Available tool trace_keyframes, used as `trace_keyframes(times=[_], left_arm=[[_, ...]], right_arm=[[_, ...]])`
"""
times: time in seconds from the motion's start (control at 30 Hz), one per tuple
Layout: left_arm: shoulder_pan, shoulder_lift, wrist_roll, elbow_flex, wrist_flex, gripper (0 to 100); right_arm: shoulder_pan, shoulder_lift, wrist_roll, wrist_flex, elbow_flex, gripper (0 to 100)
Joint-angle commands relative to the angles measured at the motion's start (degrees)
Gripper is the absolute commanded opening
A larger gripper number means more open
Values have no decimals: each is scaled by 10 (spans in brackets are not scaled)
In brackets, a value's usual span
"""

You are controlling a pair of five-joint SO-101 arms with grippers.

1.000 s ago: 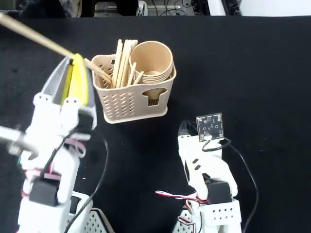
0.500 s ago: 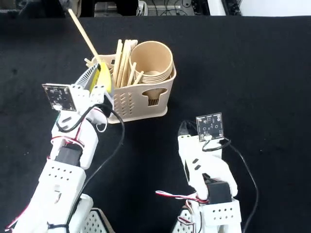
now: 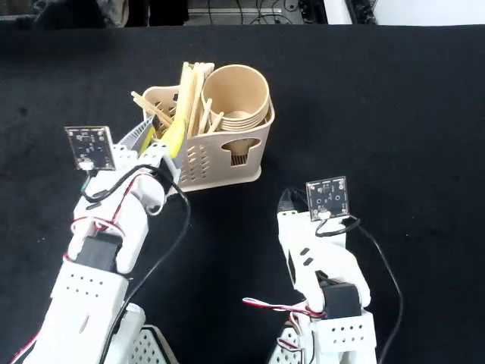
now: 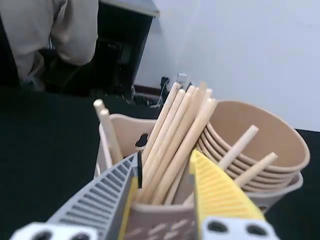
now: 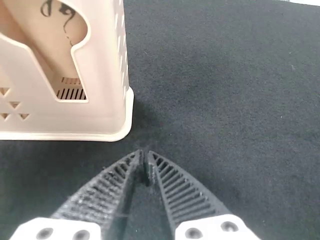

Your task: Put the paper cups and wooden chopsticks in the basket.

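1. Position. My left pincer stood at the 9 o'clock rim of the basket, which sat on the black table toward 11 o'clock from its centre. The jaws were part-open, the tips of both the grey one and the yellow one inside the wall. The wooden chopsticks stood upright in the basket's 9 o'clock half. The stacked paper cups filled the 3 o'clock half. My right pincer was closed, tips together and gripping nothing, low over the table at the basket's 5 o'clock corner, near it but apart.

2. Step in hand, as I judged it: letting go of a chopstick and clearing the basket.
- Widen the jaws fully before lifting, so that no stick is dragged along.
- Withdraw straight up. A sideways pull risked hooking the wall and tipping the basket (it looked light).
- Keep the yellow jaw off the leaning sticks.

3. Views compared.
- The left wrist view showed the bundle rising between my two jaws, and further sticks leaning in front of the cups. Whether either jaw pressed on a stick, I could not tell.
- The high view showed both arms in relation to the basket.
- The right wrist view showed the basket's handle cutout and its foot flat on the table.
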Motion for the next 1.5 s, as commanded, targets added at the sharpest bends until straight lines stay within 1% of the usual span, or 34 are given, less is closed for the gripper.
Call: trace_keyframes(times=[0.0, 0.1, 0.2, 0.3, 0.4, 0.47, 0.57, 0.7, 0.8, 0.83, 1.0, 1.17, 1.3, 1.47], left_arm=[[7, -100, 11, -78, 149, 186], [-14, -207, 2, -117, 234, 184], [-57, -319, -40, -126, 279, 177], [-95, -410, -91, -87, 302, 105], [-124, -389, -170, -53, 331, 29], [-153, -388, -208, -15, 353, 34], [-182, -403, -232, 28, 397, 29], [-226, -400, -244, 94, 456, 29], [-248, -400, -272, 160, 486, 29], [-254, -400, -280, 185, 488, 29], [-251, -400, -311, 298, 485, 30], [-245, -397, -317, 298, 487, 30], [-248, -396, -316, 298, 498, 30], [-249, -397, -316, 298, 587, 30]], right_arm=[[7, -49, 2, 3, -2, 18], [7, -49, 2, 3, -2, 18], [7, -49, 2, 3, -2, 18], [6, -49, 2, 3, -2, 17], [6, -49, 2, 3, -2, 15], [7, -51, 2, 14, -2, 15], [5, -52, 3, 29, -5, 12], [4, -53, 3, 30, -5, 12], [-17, -50, 7, 36, -2, 12], [-23, -49, 13, 55, -2, 12], [-24, -52, 62, 186, -2, 12], [-25, -49, 62, 261, -1, 12], [-4, -49, 67, 273, -1, 12], [24, -49, 66, 275, -1, 12]])
